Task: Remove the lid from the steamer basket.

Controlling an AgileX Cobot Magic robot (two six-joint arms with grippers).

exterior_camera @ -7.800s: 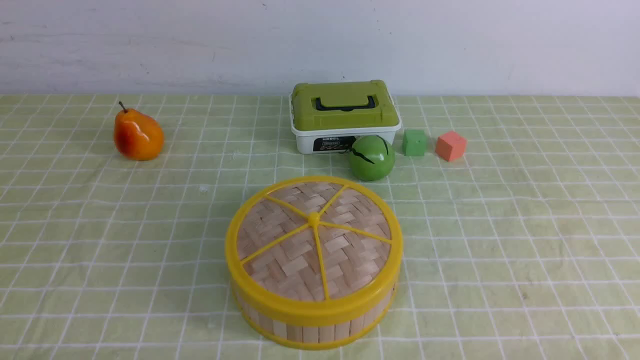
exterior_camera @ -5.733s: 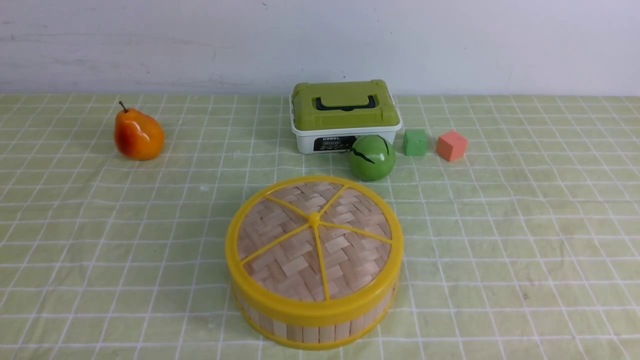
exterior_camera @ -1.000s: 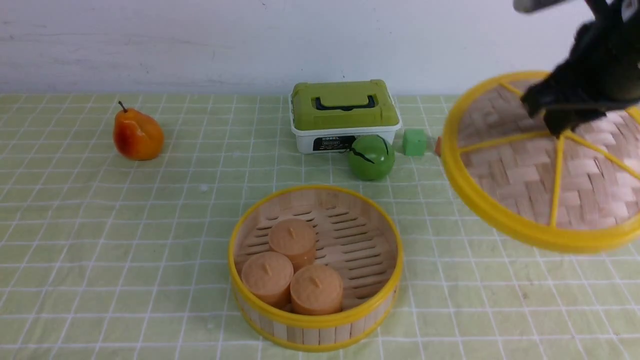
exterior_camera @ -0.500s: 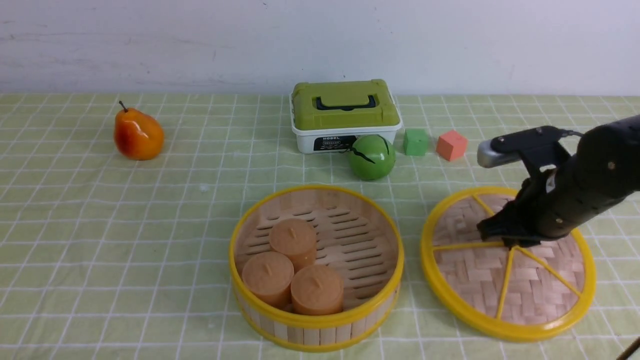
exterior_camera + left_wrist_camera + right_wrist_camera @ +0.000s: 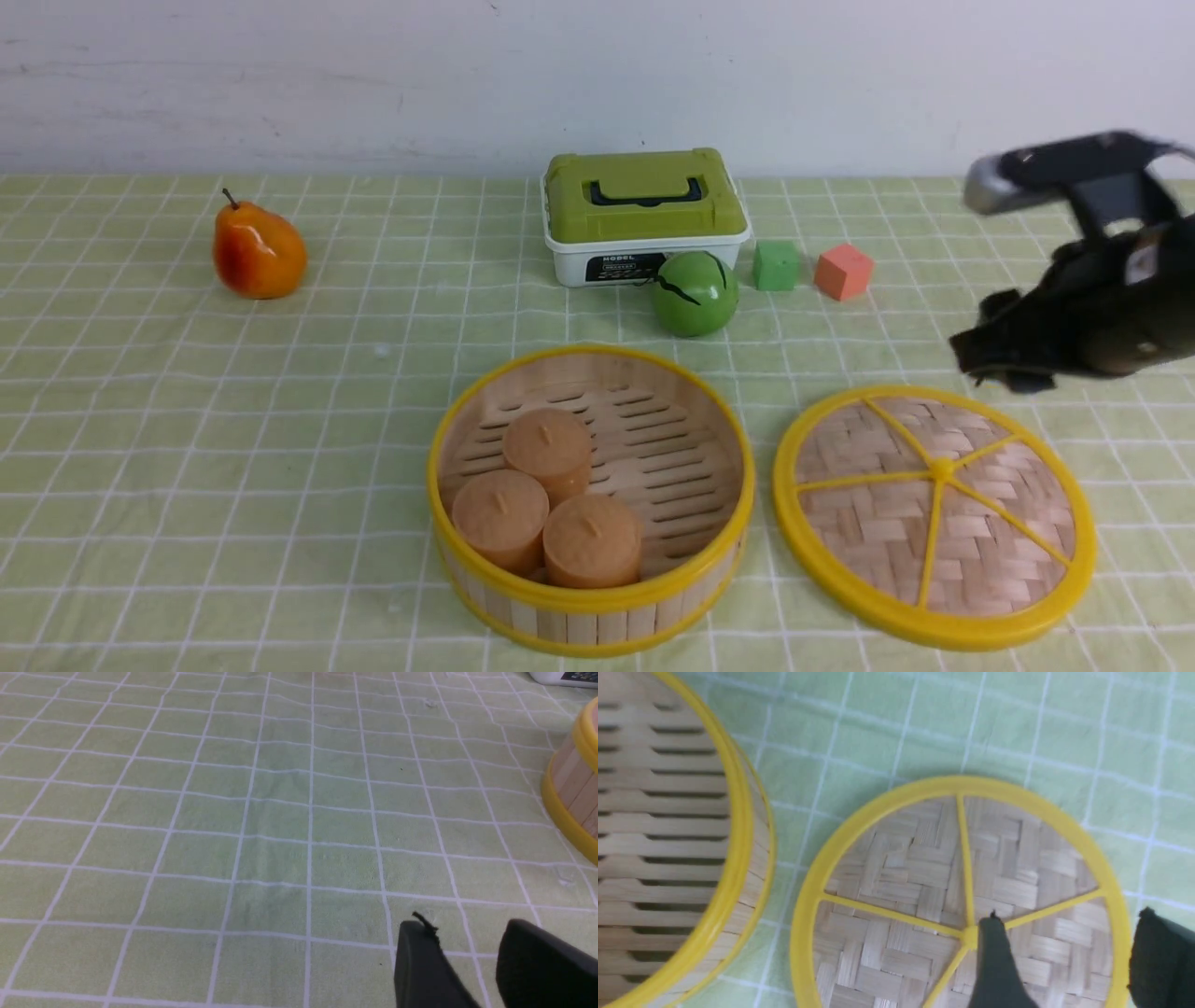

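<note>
The lid [image 5: 934, 513] lies flat on the cloth to the right of the steamer basket [image 5: 590, 597], apart from it; it also shows in the right wrist view [image 5: 920, 877]. The basket stands uncovered and holds three orange cylinder cakes [image 5: 546, 504]. Its slotted floor and rim show in the right wrist view [image 5: 668, 826], its wall in the left wrist view [image 5: 574, 788]. My right gripper [image 5: 1004, 359] [image 5: 1069, 919] is open and empty, raised above the lid's far edge. My left gripper [image 5: 467, 928] is open and empty over bare cloth.
A white box with a green lid [image 5: 644, 215] stands at the back centre, a green ball [image 5: 694, 294] in front of it. A green cube [image 5: 775, 265] and an orange cube [image 5: 842, 272] sit to its right. A pear [image 5: 258, 250] is at the far left.
The lid was on the basket, then lifted off and carried right. Half a second ago my right gripper still held it just above the cloth; now it has let go and risen away to the right.
</note>
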